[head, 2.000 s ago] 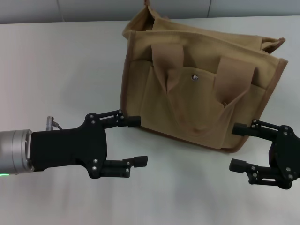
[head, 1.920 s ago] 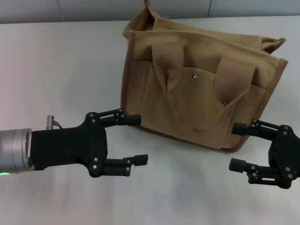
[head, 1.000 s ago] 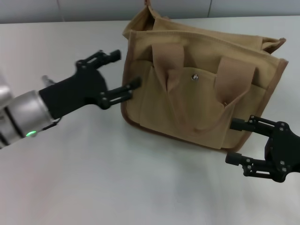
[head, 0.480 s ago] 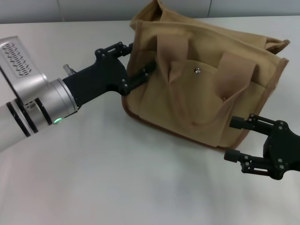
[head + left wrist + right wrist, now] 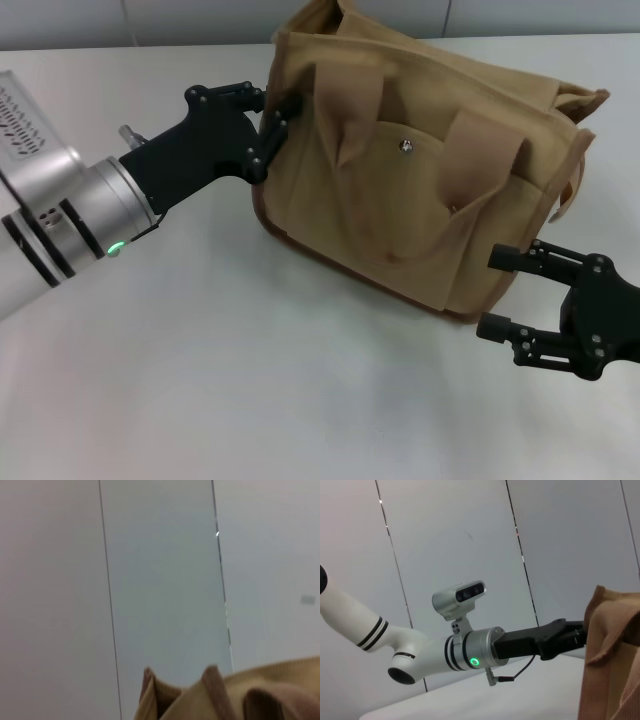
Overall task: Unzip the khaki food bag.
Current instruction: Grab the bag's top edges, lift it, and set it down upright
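Note:
The khaki food bag (image 5: 400, 210) stands on the white table (image 5: 200, 380), tan canvas with brown trim, two wide handles and a front pocket with a metal snap (image 5: 406, 146). No zipper pull shows. My left gripper (image 5: 272, 108) is at the bag's upper left end, its fingers closed together on the fabric edge there. My right gripper (image 5: 500, 292) is open and empty, just off the bag's lower front right corner. The bag's top also shows in the left wrist view (image 5: 225, 695), and its edge shows in the right wrist view (image 5: 610, 650).
A loose strap (image 5: 575, 185) hangs at the bag's right end. The right wrist view shows my left arm (image 5: 485, 650) reaching to the bag. A pale panelled wall stands behind the table.
My left gripper swung up from the front of the table to the bag's left end and closed on it. The bag shifted and tilted to the right. The right gripper barely moved.

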You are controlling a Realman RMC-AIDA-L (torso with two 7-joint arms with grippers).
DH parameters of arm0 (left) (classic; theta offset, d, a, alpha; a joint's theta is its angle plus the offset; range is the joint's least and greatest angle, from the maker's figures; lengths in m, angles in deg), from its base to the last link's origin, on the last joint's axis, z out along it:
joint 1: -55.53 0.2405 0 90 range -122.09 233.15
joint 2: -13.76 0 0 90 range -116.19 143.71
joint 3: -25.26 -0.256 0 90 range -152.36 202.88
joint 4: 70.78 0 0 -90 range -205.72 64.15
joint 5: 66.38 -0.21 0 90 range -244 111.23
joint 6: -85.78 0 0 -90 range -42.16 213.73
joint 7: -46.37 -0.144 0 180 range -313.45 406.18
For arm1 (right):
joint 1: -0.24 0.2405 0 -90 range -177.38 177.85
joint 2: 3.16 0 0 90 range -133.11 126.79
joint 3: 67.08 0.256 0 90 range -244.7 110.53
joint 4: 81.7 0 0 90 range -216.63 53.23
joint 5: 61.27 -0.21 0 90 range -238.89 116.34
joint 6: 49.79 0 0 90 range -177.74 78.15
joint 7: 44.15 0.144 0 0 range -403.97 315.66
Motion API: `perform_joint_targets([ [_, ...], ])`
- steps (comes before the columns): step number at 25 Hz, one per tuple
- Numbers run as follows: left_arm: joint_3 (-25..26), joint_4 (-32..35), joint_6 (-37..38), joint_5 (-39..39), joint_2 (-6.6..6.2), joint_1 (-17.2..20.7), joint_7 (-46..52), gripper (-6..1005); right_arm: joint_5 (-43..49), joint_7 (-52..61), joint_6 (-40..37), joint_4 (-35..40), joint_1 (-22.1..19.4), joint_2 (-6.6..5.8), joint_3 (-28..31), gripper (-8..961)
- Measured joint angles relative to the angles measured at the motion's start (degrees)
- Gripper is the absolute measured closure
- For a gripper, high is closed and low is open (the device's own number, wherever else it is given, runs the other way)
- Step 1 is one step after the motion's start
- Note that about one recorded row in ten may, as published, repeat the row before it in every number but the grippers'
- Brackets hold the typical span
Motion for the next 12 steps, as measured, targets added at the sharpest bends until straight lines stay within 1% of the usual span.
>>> perform_joint_targets([
  [3, -0.28, 1.76, 3.11, 0.06, -0.11, 1.20, 0.25, 853, -1.98, -0.01, -0.42, 0.00, -0.34, -0.01, 0.14, 161],
  [4, -0.23, 3.63, 5.09, 0.06, -0.20, 2.23, 0.86, 881, -3.28, -0.02, -0.50, -0.03, -0.57, -0.03, 0.17, 162],
  [8, -0.23, 8.18, 8.05, 0.08, -0.25, 4.37, 3.93, 893, -9.67, -0.04, -0.97, -0.51, -1.33, -0.09, 0.17, 162],
  [10, -0.24, 10.07, 10.06, 0.08, -0.29, 5.29, 5.04, 898, -14.36, -0.03, -1.15, -0.73, -1.92, -0.13, 0.16, 162],
  [12, -0.26, 12.20, 12.48, 0.07, -0.34, 6.24, 5.16, 904, -20.96, 0.54, -1.54, -0.72, -2.69, -0.18, 0.14, 162],
])
